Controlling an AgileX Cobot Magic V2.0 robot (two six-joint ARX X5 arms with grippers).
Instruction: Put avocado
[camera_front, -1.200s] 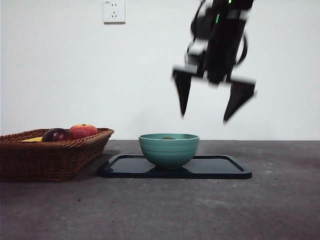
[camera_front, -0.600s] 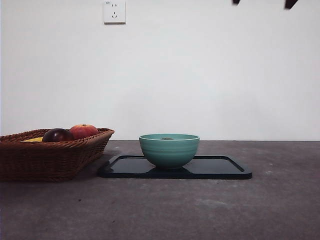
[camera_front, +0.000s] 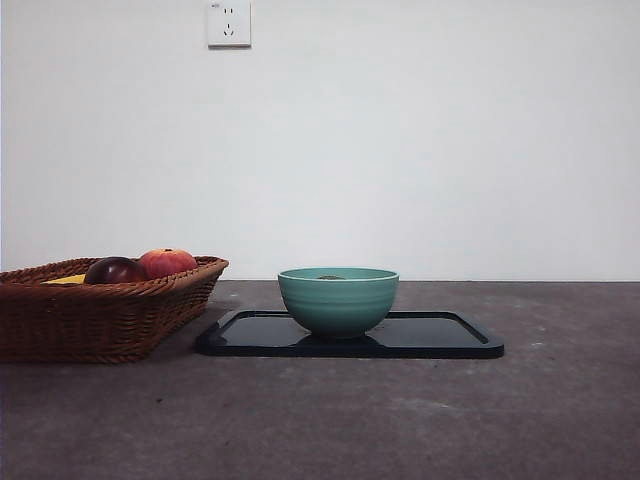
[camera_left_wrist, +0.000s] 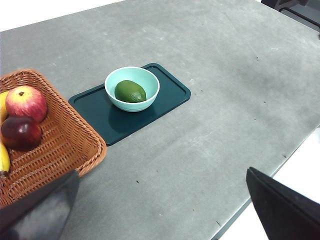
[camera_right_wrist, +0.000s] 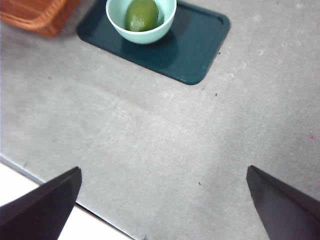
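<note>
Table (camera_front: 520, 420) fills the lower front view. Wicker basket (camera_front: 100, 310), lower left, holds a red-orange fruit (camera_front: 166, 262) and a dark red fruit (camera_front: 114, 270). Dark tray (camera_front: 440, 335), centre, carries the teal bowl (camera_front: 338, 300); the avocado (camera_left_wrist: 130, 91) lies inside it. Left gripper (camera_left_wrist: 160, 210) and right gripper (camera_right_wrist: 162, 205) hang high above, jaws spread, empty.

The front camera sits low at table height, looking level and close across the grey table (camera_front: 420, 420) at a white wall. Both wrist cameras look down from high above. All three share the round teal ceramic bowl (camera_front: 338, 300) (camera_left_wrist: 132, 88) (camera_right_wrist: 141, 20) on the dark rectangular tray (camera_front: 440, 335) (camera_left_wrist: 170, 95) (camera_right_wrist: 195, 45); the woven brown wicker basket (camera_front: 100, 310) (camera_left_wrist: 50, 145) (camera_right_wrist: 35, 15) lies at the bowl's nine o'clock in the front view.
</note>
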